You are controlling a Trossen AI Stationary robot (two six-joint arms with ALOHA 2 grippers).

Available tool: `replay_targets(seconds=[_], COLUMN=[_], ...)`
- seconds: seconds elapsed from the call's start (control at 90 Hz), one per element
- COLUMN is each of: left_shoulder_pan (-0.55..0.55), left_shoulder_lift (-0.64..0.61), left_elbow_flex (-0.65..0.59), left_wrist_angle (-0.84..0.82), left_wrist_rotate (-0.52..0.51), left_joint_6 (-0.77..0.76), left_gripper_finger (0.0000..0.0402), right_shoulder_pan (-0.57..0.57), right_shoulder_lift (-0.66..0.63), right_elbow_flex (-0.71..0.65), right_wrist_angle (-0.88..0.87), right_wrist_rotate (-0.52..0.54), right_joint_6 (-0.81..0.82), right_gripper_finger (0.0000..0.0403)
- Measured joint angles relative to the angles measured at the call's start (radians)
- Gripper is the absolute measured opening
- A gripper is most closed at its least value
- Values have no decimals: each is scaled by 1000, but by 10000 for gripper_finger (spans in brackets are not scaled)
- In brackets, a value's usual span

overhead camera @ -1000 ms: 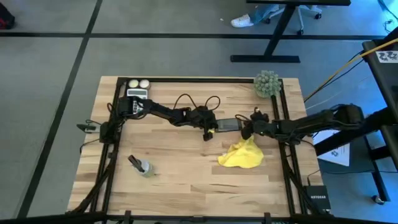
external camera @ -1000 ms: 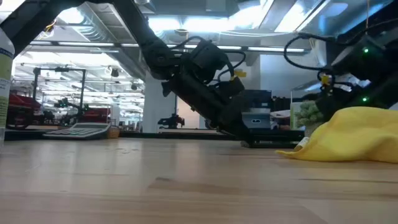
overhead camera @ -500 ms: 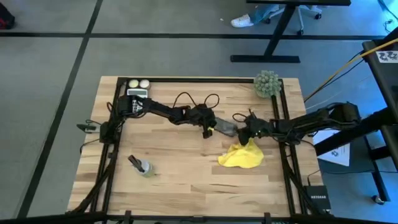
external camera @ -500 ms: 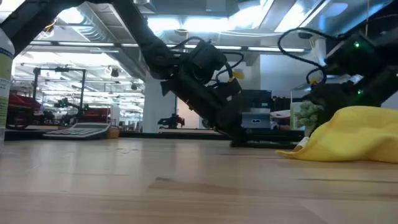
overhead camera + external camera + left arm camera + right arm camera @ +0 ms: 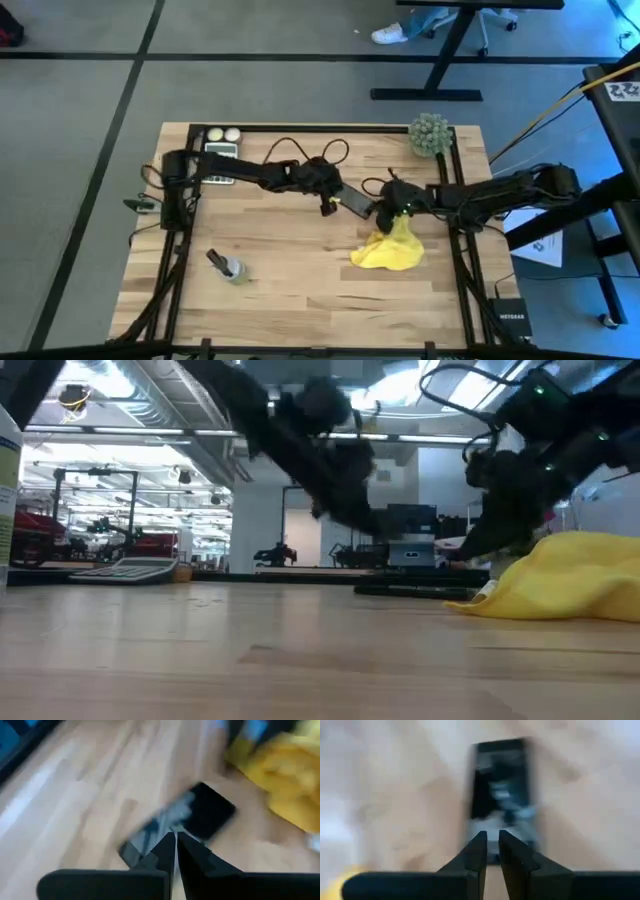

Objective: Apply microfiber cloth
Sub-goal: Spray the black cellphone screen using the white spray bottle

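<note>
Fingers of the right gripper (image 5: pixel 386 197) sit nearly closed on nothing, just behind the microfiber cloth (image 5: pixel 388 249), which lies toward the table's front edge. The left gripper (image 5: pixel 328 200), likewise pinched empty, is farther off. Between them lies the smartphone (image 5: pixel 357 203), slanted. Both wrist views are blurred.

Left end effector (image 5: pixel 330 203) fingers nearly closed, right end effector (image 5: pixel 385 197) fingers narrowly parted, both arms reaching inward
</note>
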State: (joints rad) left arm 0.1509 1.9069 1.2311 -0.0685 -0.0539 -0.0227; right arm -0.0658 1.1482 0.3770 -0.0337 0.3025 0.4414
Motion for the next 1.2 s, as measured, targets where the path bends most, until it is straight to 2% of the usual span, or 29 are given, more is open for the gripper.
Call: replay_targets(seconds=[0.078,0.167,0.267,0.522,0.767,0.9,1.0,1.2], left_shoulder_pan=[-21,-44,-58,-34,34,61,74,96], left_shoulder_lift=[5,15,53,137,143,143,136,81], left_elbow_flex=[-9,-41,-77,-80,-81,-81,-81,-81], left_wrist_angle=[-69,-11,51,154,191,191,187,181], left_wrist_rotate=[13,3,-50,-58,-64,-65,-26,141], left_joint_6=[-10,-18,-43,-37,-80,-92,-118,-253], left_gripper_finger=[1,1,1,1,1,1,1,8], right_shoulder_pan=[-7,-36,-56,-58,-59,-35,-13,-15], right_shoulder_lift=[7,30,79,205,237,237,237,211], right_elbow_flex=[5,2,-14,-21,-19,-19,3,85], right_wrist_angle=[-29,-47,-31,60,130,187,195,82], right_wrist_rotate=[124,138,80,-43,-158,-255,-281,-256], right_joint_6=[-27,-33,-29,-5,54,59,32,-113], right_gripper_finger=[33,33,33,33,33,33,33,33])
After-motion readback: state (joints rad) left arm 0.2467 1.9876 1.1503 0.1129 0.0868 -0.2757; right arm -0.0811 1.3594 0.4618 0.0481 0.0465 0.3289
